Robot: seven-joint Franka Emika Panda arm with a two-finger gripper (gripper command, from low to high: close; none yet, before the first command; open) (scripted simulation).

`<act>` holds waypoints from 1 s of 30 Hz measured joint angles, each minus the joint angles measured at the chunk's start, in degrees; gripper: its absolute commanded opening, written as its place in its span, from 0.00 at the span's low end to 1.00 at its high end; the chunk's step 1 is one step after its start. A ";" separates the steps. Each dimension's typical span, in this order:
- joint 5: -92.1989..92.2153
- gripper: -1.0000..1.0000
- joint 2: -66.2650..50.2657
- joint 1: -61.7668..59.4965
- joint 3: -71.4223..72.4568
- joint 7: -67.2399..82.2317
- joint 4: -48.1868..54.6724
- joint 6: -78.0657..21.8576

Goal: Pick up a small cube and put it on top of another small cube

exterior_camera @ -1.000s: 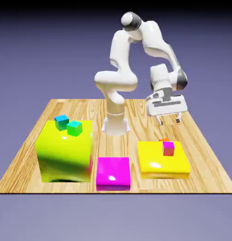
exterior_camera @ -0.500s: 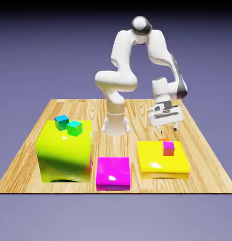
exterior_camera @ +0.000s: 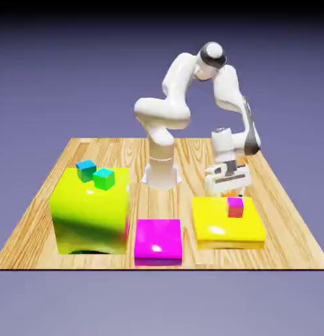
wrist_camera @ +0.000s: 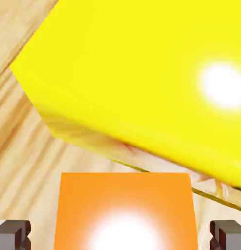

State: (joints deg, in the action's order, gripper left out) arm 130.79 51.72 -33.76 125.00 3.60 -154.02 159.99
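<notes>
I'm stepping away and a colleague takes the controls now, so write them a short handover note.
Gripper: open, its fingertips on either side of the orange-topped cube, with a gap at each side; not gripped.
Orange-topped cube: on the wooden table, just behind the flat yellow block in the exterior view.
Magenta-topped cube: on top of that yellow block.
Done: gripper placed around the orange-topped cube.
Left: close on it, lift, set it on the magenta-topped cube, release.

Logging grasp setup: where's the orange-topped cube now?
Hand view: bottom middle, between the open jaws, gap on both sides, orange-topped cube beside the flat yellow block.
</notes>
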 measured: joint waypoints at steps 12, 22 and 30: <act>-12.31 0.00 -19.06 10.26 -11.34 -4.00 -6.82 13.67; -22.88 0.00 -11.31 1.93 -31.89 -11.78 -0.22 1.44; -32.92 0.00 1.03 -14.68 -43.81 -17.53 2.86 -14.91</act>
State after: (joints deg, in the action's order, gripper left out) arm 97.87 52.75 -48.44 81.19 -13.94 -151.16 145.09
